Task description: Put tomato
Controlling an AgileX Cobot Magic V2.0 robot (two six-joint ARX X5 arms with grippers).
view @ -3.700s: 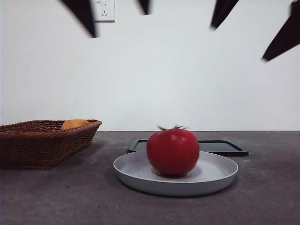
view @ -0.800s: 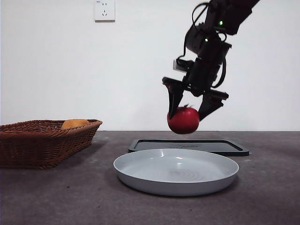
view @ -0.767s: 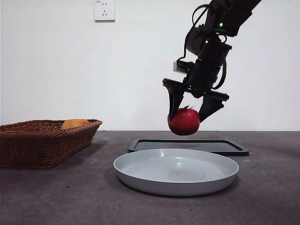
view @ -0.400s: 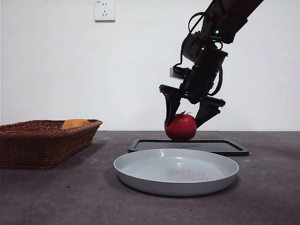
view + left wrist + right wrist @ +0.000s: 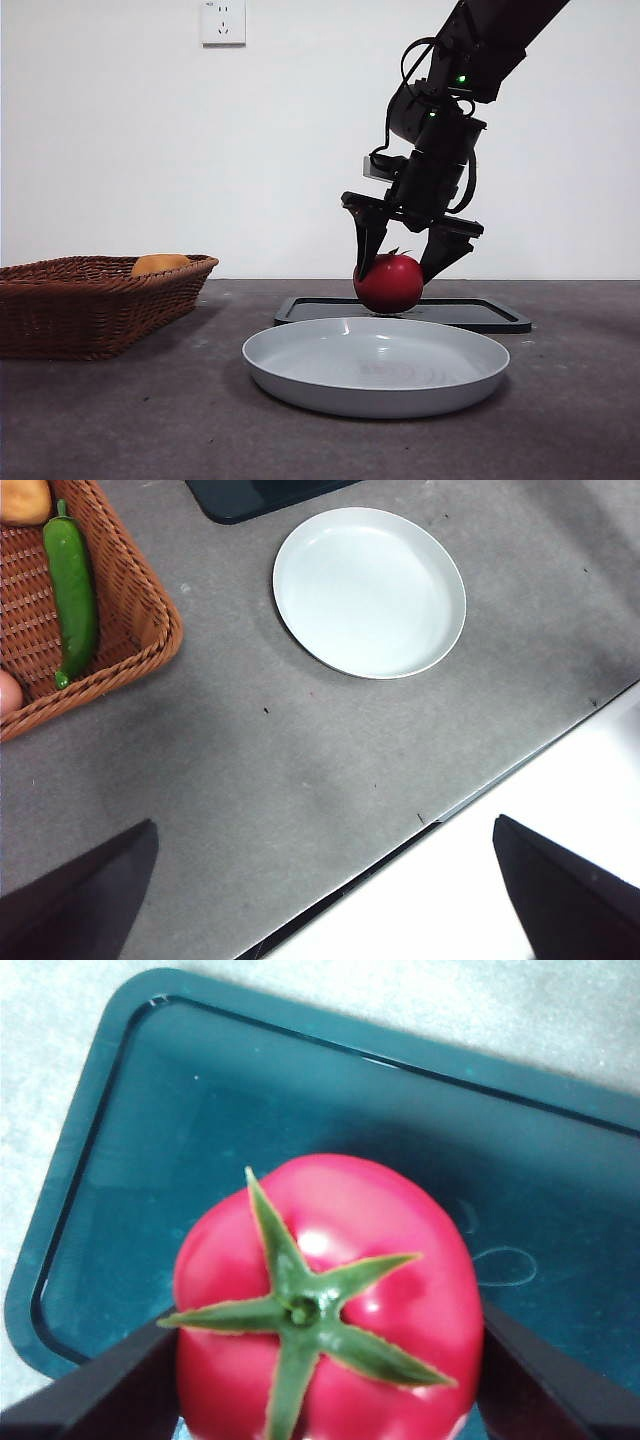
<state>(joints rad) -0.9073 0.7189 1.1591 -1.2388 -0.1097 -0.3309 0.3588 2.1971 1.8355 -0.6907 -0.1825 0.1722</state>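
Observation:
The tomato (image 5: pixel 390 284), glossy red with a green calyx, is down at the dark tray (image 5: pixel 480 312) behind the grey plate (image 5: pixel 300 375). My right gripper (image 5: pixel 395 279) comes down from the upper right and is shut on the tomato, one jaw on each side. In the right wrist view the tomato (image 5: pixel 330 1300) sits between the jaws of my right gripper (image 5: pixel 325 1390), over the tray's floor (image 5: pixel 150 1110). My left gripper (image 5: pixel 320 890) is open and empty, high above the table's front edge. The plate (image 5: pixel 370 590) has nothing in it.
A wicker basket (image 5: pixel 90 300) stands at the left with an orange-yellow fruit (image 5: pixel 160 264) in it. The left wrist view shows the basket (image 5: pixel 130 590) also holding a long green vegetable (image 5: pixel 75 590). A wall socket (image 5: pixel 222 20) is high on the back wall.
The right gripper took the tomato off the grey plate, carried it back over the dark tray and lowered it down to the tray.

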